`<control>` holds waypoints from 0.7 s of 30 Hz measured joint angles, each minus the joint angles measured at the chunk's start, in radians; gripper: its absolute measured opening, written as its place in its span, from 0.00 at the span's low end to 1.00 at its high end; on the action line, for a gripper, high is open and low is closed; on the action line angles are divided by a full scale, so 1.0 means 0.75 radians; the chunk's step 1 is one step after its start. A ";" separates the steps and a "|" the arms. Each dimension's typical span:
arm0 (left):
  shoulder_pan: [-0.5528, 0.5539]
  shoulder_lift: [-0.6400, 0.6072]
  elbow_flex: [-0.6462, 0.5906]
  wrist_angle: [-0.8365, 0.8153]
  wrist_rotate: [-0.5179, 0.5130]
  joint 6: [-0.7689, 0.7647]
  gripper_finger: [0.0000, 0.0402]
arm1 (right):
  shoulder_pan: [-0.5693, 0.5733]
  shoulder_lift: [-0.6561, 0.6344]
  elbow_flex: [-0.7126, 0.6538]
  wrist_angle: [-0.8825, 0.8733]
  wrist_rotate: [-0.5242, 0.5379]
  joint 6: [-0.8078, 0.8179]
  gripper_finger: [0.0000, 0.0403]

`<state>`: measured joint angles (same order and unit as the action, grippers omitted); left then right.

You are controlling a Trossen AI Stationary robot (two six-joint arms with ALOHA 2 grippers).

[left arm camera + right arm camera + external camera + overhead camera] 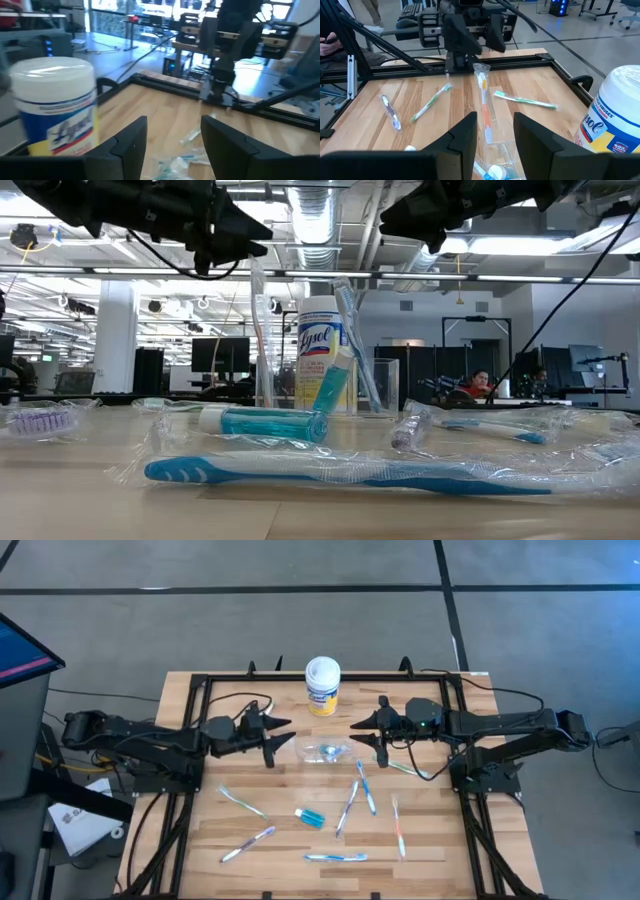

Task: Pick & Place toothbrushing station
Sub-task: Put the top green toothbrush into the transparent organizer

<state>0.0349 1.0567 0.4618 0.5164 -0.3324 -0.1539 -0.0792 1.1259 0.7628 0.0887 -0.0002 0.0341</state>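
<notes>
A: Left gripper (283,743): fingers spread, nothing between them, hovering just beside the cup (325,751). Right gripper (366,730): parted, empty, on the cup's other side.

B: Cup contents?

A: At least two brushes and a tube stand in it. Left to do: several brushes (241,802) and a second tube (311,817) lie on the table (190,870), in front of both grippers.

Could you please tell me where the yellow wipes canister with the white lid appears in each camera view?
High view: canister top centre, by the table's far edge.
Low view: centre, behind the clear cup.
Left wrist view: far left.
Right wrist view: right edge.
Shared landmark: the clear cup beside it.
</notes>
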 joint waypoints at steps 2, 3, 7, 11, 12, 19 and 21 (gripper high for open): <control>0.000 -0.027 0.000 -0.052 -0.051 0.000 0.44 | 0.000 0.000 0.000 0.000 0.000 0.000 0.29; 0.000 -0.037 0.000 -0.068 -0.073 0.000 0.43 | 0.000 0.000 0.000 -0.001 0.000 0.000 0.29; 0.000 -0.083 0.000 -0.136 -0.126 0.000 0.43 | 0.000 0.000 0.000 -0.001 0.000 0.000 0.29; 0.000 -0.123 0.000 -0.196 -0.176 0.000 0.43 | 0.000 0.000 0.000 -0.002 0.000 0.000 0.29; 0.000 -0.132 0.000 -0.215 -0.204 0.000 0.43 | 0.000 0.000 0.000 -0.002 0.000 0.000 0.29; 0.000 -0.170 0.000 -0.387 -0.381 -0.003 0.43 | 0.000 0.000 0.000 -0.005 0.000 0.001 0.29; 0.000 -0.170 0.000 -0.439 -0.412 -0.012 0.42 | 0.000 0.000 0.000 -0.008 0.000 0.000 0.29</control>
<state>0.0349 0.9295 0.4618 0.1873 -0.6417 -0.1627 -0.0792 1.1259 0.7628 0.0830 -0.0002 0.0343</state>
